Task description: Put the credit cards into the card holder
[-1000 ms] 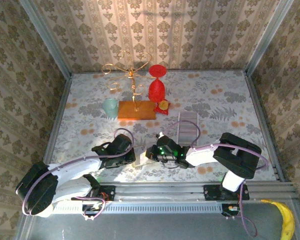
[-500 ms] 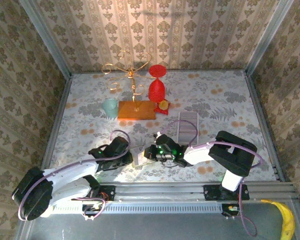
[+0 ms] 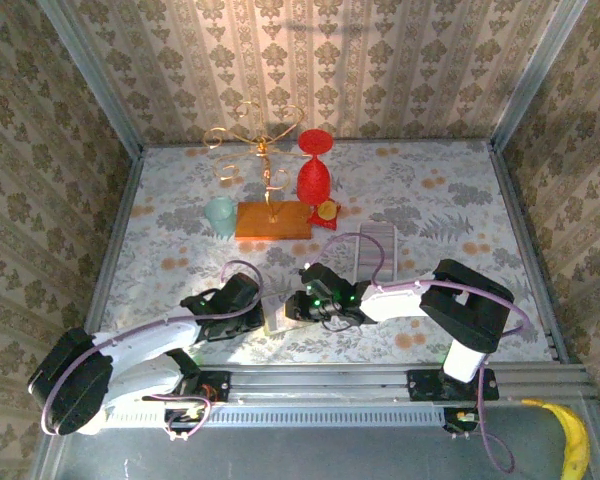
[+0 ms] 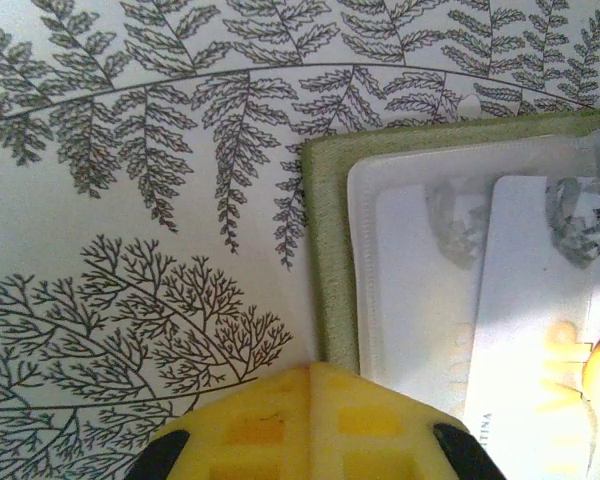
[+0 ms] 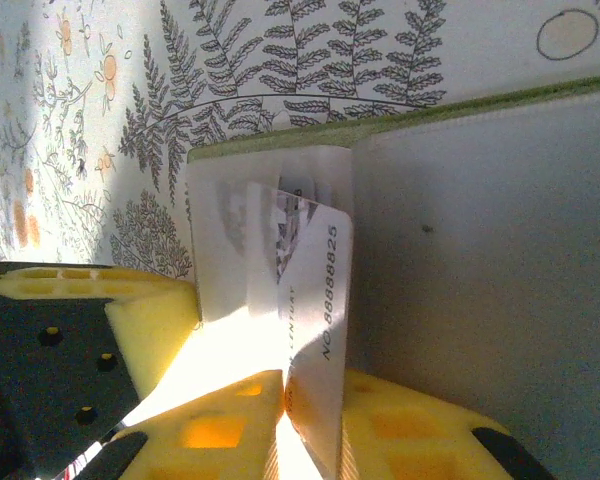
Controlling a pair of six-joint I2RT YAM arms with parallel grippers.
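The card holder [image 3: 277, 316] lies near the table's front edge, between my two grippers. In the left wrist view its green edge [image 4: 325, 250] frames a clear pocket with a whitish credit card [image 4: 530, 300] partly slid in. My left gripper [image 4: 312, 372] is shut, its yellow tips resting at the holder's green edge. My right gripper [image 5: 310, 385] is part open around the whitish credit card [image 5: 318, 300], which stands on edge with its far end in the clear pocket [image 5: 230, 230], beside the holder's grey flap [image 5: 480, 250]. From above, the left gripper [image 3: 260, 305] and right gripper [image 3: 296, 305] nearly touch.
A pale ribbed rectangle [image 3: 375, 258] lies just behind the right arm. Further back stand a gold wire stand on an orange board [image 3: 272, 220], a red goblet [image 3: 315, 175] and a teal cup [image 3: 220, 213]. A banana [image 3: 572, 440] lies outside the frame rail, bottom right.
My right gripper has stayed roughly in place at the holder with the card. The left gripper has stayed at the holder's left edge.
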